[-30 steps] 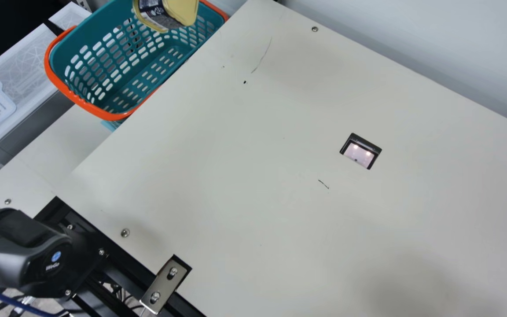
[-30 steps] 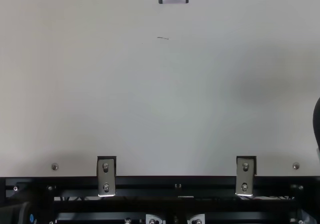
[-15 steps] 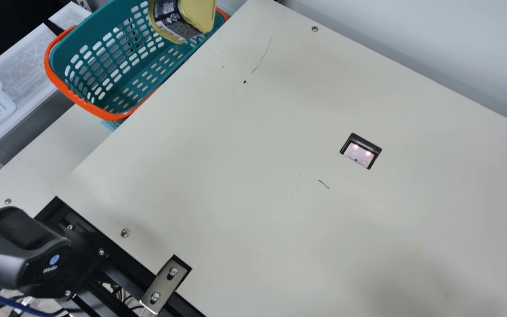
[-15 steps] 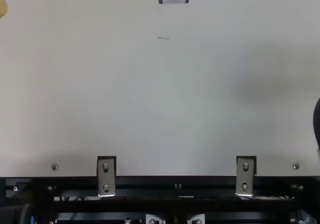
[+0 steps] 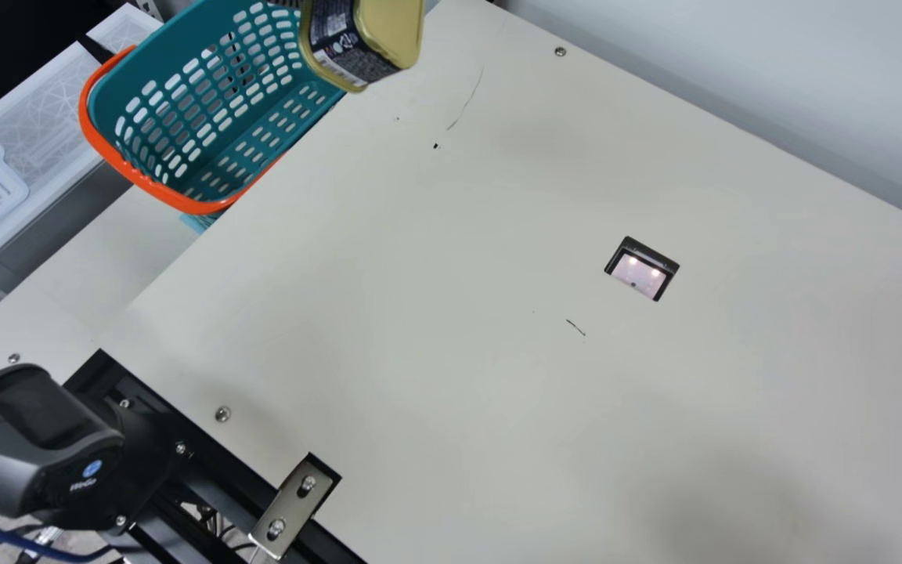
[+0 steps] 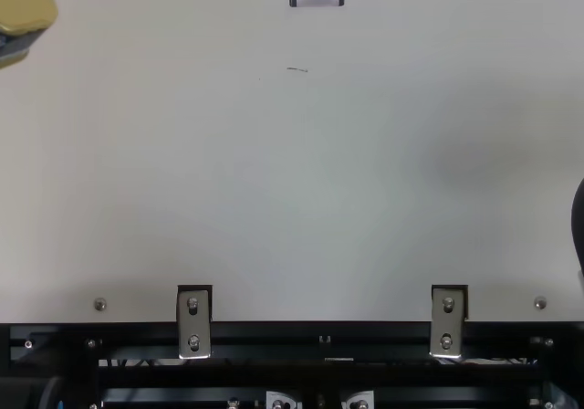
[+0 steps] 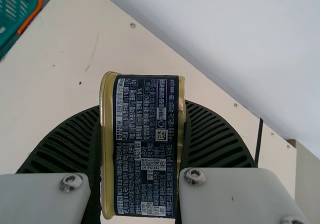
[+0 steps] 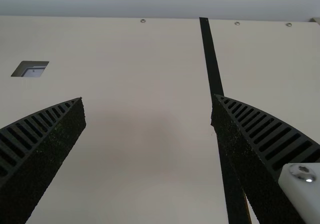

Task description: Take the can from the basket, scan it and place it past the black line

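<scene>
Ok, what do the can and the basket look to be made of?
The can: likely metal, with shiny gold rims catching light and a dark printed wrap, paper or film unclear. The basket: probably moulded plastic, smooth teal with rows of slots and an orange rim.

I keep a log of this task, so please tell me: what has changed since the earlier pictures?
The can, held by the left gripper, moved right and down in the main view, toward the scanner window; in the top view it came in at the left edge. No grasp or release is seen. The basket and scanner window stayed put.
</scene>
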### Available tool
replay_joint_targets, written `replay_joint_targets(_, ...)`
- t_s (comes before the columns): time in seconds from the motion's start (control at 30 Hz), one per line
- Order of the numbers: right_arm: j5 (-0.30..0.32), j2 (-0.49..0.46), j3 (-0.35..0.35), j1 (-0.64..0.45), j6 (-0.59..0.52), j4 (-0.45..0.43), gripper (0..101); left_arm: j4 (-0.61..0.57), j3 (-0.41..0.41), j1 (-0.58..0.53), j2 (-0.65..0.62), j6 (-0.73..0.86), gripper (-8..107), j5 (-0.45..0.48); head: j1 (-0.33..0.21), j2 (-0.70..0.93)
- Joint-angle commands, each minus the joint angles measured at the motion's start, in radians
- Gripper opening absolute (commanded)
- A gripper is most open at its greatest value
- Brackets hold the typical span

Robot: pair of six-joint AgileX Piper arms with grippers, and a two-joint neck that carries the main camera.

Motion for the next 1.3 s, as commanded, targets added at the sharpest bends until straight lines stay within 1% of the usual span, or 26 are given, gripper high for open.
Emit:
replay_joint_targets(0.0,0.000,0.000,0.000,0.000,0.000,0.000,101,0.004,-0.004,-0.011,0.000,-0.021,10,0.003,-0.028,0.011)
replay_joint_targets(0.3,0.000,0.000,0.000,0.000,0.000,0.000,101,0.013,-0.018,-0.053,0.000,-0.084,10,0.016,-0.028,0.011)
replay_joint_targets(1.27,0.000,0.000,0.000,0.000,0.000,0.000,101,-0.048,-0.052,-0.088,-0.002,-0.201,10,0.095,-0.028,0.011)
